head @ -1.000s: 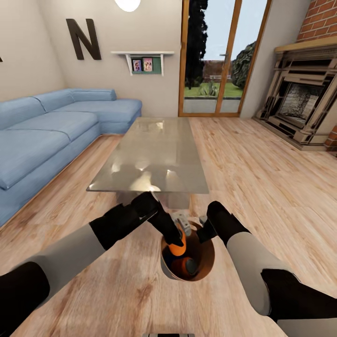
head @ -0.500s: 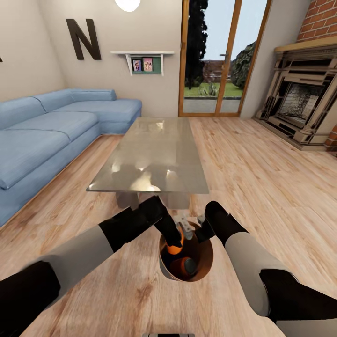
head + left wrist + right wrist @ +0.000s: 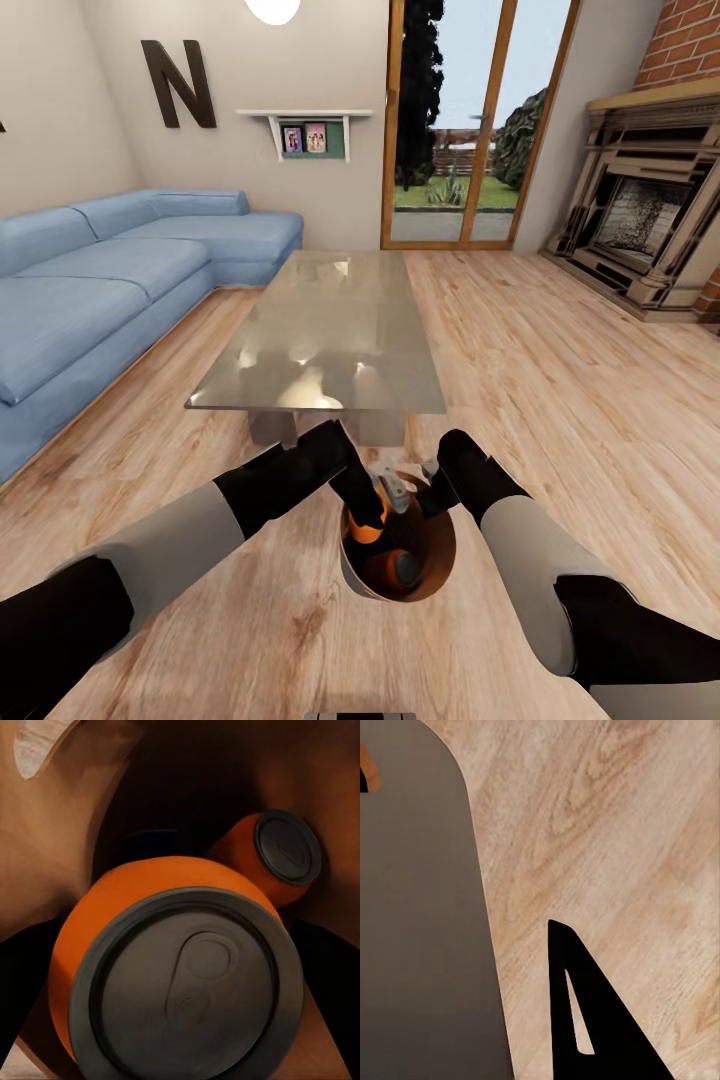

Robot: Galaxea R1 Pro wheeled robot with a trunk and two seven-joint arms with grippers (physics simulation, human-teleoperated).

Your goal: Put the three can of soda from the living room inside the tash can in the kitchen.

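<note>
Left gripper (image 3: 372, 518) is down in the mouth of the bin (image 3: 352, 578), fingers clamped on an orange can (image 3: 176, 971) — in the left wrist view its grey top fills the lower centre of the frame. A second orange can (image 3: 274, 859) lies tilted on the bin's brown floor, upper right of that frame; in the head view it's the grey-topped can (image 3: 403, 568) low in the bin. A dark blue shape behind the held can could be the third one, can't confirm. Right gripper (image 3: 432, 490) sits at the bin's far right rim, lower centre of the head view; its fingers hold the rim. The right wrist view shows the bin's grey outer side at left and plank floor (image 3: 607, 832) at right. Bin is held off the floor by the right gripper just in front of the glass table (image 3: 325, 335), blue sofa (image 3: 100, 280) at left
</note>
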